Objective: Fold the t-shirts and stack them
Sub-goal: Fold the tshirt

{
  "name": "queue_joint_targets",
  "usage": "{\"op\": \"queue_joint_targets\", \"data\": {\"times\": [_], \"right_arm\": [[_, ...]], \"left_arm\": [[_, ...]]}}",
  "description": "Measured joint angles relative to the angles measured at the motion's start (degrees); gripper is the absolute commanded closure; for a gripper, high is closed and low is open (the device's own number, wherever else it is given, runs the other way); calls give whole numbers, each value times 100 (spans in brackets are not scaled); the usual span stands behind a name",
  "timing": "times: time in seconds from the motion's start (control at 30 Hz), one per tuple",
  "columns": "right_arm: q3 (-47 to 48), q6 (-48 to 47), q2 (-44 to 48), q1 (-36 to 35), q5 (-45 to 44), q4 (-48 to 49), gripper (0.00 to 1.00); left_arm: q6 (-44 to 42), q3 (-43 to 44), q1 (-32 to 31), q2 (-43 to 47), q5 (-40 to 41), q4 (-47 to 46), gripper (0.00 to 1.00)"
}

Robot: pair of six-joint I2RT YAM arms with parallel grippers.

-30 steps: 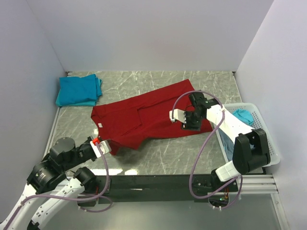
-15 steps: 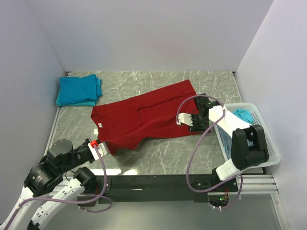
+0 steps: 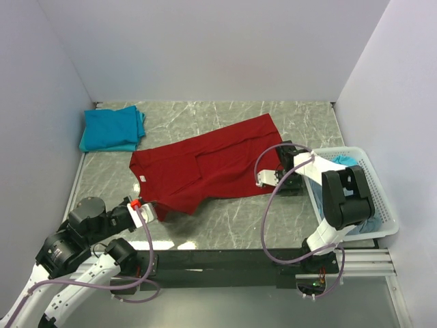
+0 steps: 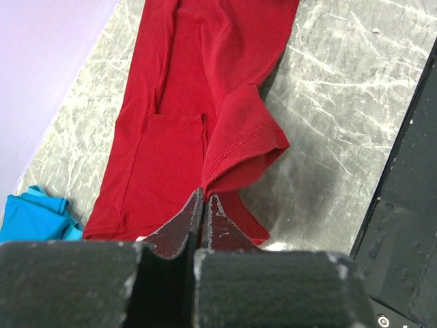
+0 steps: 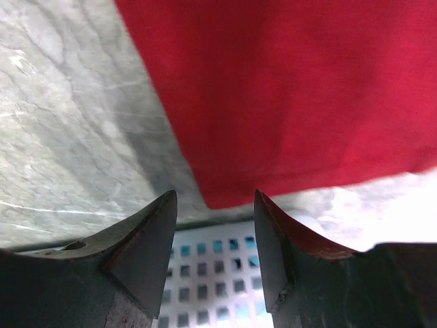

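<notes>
A bright red t-shirt (image 3: 212,167) lies spread across the middle of the table. My left gripper (image 3: 147,210) is shut on its near left edge; in the left wrist view the jaws (image 4: 205,198) pinch a raised fold of the red cloth (image 4: 198,89). My right gripper (image 3: 278,179) is open and empty, low over the shirt's near right corner beside the basket. In the right wrist view the shirt's corner (image 5: 293,89) sits just ahead of my open gripper (image 5: 213,195). Folded teal t-shirts (image 3: 113,128) lie at the back left.
A white lattice basket (image 3: 372,212) stands at the right edge with teal cloth (image 3: 346,162) in it. Its lattice (image 5: 212,273) shows between my right fingers. The teal pile also shows in the left wrist view (image 4: 31,217). Grey walls enclose the table.
My right gripper has moved right and nearer, from over the shirt's right part to its corner by the basket. The left gripper has hardly moved and still holds the cloth.
</notes>
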State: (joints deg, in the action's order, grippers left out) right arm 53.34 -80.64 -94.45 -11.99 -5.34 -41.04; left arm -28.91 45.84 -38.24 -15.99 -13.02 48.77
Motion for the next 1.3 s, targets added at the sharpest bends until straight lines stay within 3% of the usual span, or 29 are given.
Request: {"op": "queue_joint_targets", "data": {"times": [0.27, 0.4, 0.6, 1.3], "right_arm": [[-52, 4, -197, -20, -374, 68, 51], [-26, 63, -271, -26, -522, 81, 72], [76, 188, -332, -24, -533, 105, 85], [1631, 393, -323, -50, -229, -573, 88]], "left_arm": [[0, -57, 0, -13, -68, -105, 100], [0, -61, 0, -17, -83, -136, 100], [0, -63, 0, -31, -129, -149, 99], [28, -293, 0, -155, -367, -651, 100]]}}
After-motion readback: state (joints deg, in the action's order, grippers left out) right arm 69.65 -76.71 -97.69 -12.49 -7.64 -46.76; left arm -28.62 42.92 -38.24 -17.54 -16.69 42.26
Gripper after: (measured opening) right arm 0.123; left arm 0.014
